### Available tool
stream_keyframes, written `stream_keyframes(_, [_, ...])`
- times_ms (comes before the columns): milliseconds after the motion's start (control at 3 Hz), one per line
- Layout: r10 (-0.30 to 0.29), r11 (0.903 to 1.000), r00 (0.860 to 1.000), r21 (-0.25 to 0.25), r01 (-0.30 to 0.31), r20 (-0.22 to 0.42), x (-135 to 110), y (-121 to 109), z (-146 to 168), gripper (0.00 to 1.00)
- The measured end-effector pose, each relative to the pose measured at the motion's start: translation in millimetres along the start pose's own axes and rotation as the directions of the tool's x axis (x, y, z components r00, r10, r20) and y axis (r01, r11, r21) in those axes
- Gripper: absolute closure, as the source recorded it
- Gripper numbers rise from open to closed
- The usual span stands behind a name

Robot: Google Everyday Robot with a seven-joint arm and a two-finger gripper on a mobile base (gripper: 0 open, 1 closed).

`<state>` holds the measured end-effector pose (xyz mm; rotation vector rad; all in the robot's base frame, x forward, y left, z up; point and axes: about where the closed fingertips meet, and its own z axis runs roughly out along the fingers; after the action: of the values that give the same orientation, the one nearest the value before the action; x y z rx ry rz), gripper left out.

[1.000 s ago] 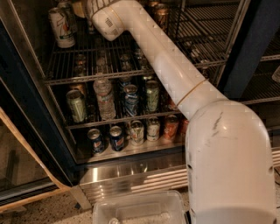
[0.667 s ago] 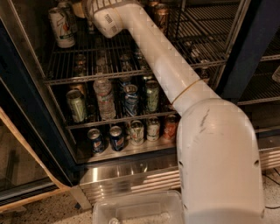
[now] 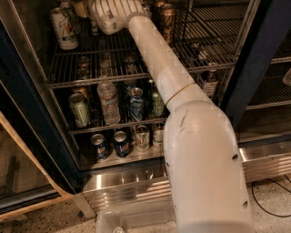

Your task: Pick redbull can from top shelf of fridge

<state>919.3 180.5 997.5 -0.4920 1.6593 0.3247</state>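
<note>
My arm reaches up and left into the open fridge (image 3: 132, 179). Its white wrist (image 3: 113, 13) is over the left part of the top shelf (image 3: 100, 79), at the top edge of the camera view. My gripper lies beyond the wrist and is hidden by it or cut off by the frame edge. The redbull can does not show; it is hidden or out of view. A wider white can with orange and green marks (image 3: 63, 28) stands on the shelf just left of the wrist. Gold-brown cans (image 3: 166, 20) stand to its right.
The rack below holds a green can (image 3: 79, 109), a clear water bottle (image 3: 109, 102) and a blue can (image 3: 136, 103). The bottom rack holds several cans (image 3: 120, 143). A dark door post (image 3: 254, 59) stands right of the arm. A clear plastic bin (image 3: 132, 220) sits on the floor.
My arm's large shoulder section has swung left and farther from the camera. The wrist has stayed over the top shelf, shifting slightly at about the same height.
</note>
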Motion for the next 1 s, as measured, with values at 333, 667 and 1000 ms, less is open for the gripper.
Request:
stream_keyframes(333, [-0.001,1.0,1.0,0.009,0.001,0.013,-1.2,-1.4,4.8,0.34])
stream_keyframes(667, [0.005,0.999,0.999,0.045,-0.007,0.044,-2.5,-9.7,7.9,0.5])
stream_keyframes(1000, [0.013,0.997,0.998,0.075,-0.018,0.059,-0.3,-15.6,11.4,0.47])
